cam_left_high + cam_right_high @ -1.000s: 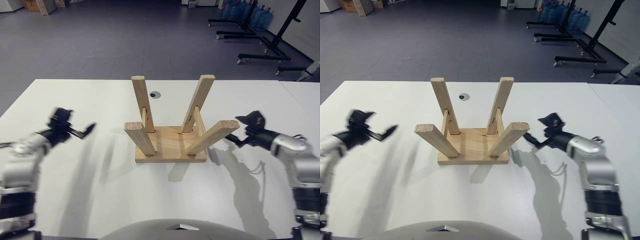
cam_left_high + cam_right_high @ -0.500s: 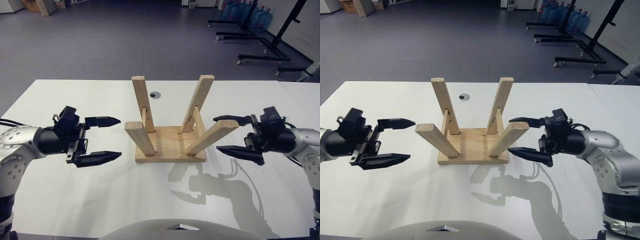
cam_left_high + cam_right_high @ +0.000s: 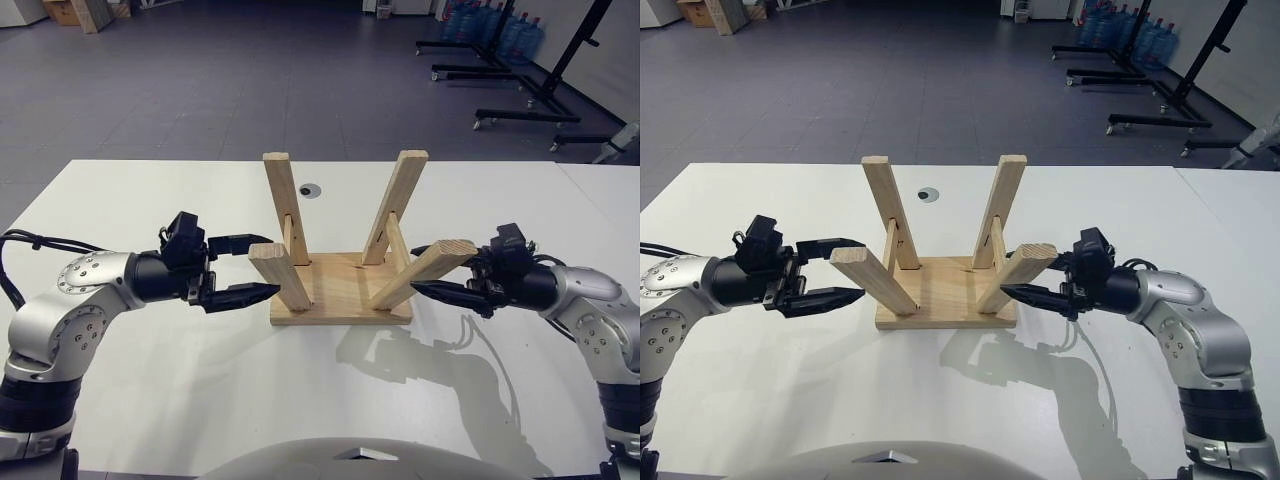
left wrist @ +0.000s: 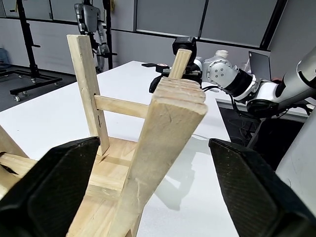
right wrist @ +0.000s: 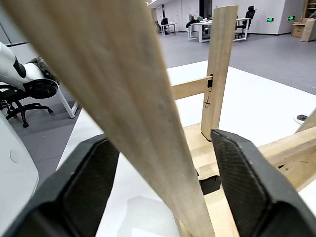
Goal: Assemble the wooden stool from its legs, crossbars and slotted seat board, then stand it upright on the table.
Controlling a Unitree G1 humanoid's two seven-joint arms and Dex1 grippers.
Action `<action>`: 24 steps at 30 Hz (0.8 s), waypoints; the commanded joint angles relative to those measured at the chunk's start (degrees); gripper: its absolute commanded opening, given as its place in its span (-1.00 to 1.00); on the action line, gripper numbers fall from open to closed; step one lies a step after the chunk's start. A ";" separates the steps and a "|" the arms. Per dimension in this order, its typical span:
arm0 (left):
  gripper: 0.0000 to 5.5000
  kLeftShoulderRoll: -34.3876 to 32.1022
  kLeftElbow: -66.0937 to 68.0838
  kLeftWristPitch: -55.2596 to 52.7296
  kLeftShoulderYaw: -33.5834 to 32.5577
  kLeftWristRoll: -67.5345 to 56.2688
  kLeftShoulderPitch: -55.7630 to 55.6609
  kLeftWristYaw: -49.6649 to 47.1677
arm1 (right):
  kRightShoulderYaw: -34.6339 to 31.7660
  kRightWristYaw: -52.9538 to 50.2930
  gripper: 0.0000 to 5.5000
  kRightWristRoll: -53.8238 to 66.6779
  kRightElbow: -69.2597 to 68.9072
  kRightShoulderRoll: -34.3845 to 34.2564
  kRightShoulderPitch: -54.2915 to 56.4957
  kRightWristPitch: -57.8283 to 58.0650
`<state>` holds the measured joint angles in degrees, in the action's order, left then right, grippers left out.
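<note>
Floor [image 3: 200, 80]: dark grey, smooth, wide.
Table [image 3: 150, 400]: white, near.
Far right: black wheeled stands [image 3: 530, 112], blue water bottles [image 3: 480, 20].
Far left: cardboard boxes [image 3: 90, 12].

The pale wooden stool [image 3: 340, 285] is assembled but stands upside down, its flat rectangular seat board [image 3: 340, 302] resting on the white worktop [image 3: 300, 400]. Four square legs splay upward: two far legs [image 3: 283, 205] stand tall and two near legs [image 3: 425, 273] lean forward. A thin crossbar [image 3: 296, 240] joins each side's pair.
</note>
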<state>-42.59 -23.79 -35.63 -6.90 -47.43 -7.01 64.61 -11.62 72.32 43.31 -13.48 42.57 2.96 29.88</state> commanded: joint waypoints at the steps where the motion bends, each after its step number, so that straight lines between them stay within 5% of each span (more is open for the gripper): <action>1: 0.27 0.80 -1.06 -0.21 2.05 0.28 -0.13 -0.72 | 0.38 1.86 -0.09 -0.47 1.50 1.34 0.74 -0.72; 8: -0.07 2.42 -0.47 -0.44 3.60 0.07 -2.79 -2.52 | 3.98 2.51 -0.46 -2.27 1.28 0.94 1.05 -1.83; 16: -0.40 3.49 -1.59 -2.20 0.98 -3.87 -2.55 -5.24 | 3.99 1.98 -0.51 -2.42 2.60 1.09 1.80 -1.96; 24: -0.44 2.20 -7.41 -2.42 3.44 -3.40 5.66 -4.59 | 4.44 1.77 -0.52 -2.36 2.65 0.73 2.00 -1.80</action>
<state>-39.64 -29.55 -35.96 -6.05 -50.63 -4.21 59.19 -7.18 75.95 41.66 -11.57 43.17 5.18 27.23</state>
